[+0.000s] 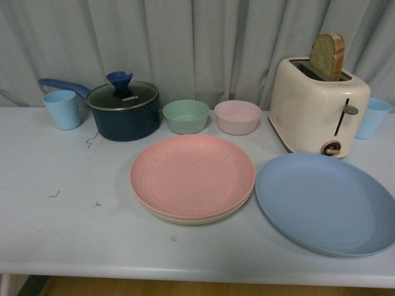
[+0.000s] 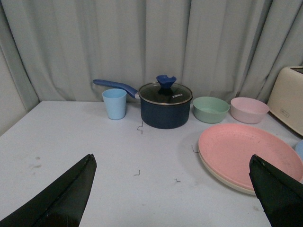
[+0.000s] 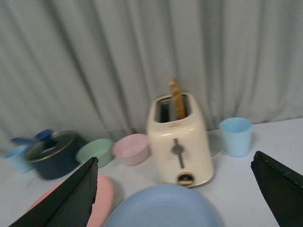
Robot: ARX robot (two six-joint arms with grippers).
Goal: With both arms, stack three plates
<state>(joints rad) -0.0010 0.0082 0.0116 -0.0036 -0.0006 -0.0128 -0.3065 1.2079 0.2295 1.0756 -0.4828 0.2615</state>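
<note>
Nearest us lies the light blue plate (image 1: 327, 203), right of the pink plate (image 1: 191, 176) on the beige plate (image 1: 191, 218); both jaws stand open; we should lift it level, centred.

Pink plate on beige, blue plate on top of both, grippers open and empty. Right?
No. The light blue plate is not stacked: the front view shows it lying alone on the table beside the pink plate. Pink does sit on the beige plate, and the left gripper and right gripper are open and empty.
</note>
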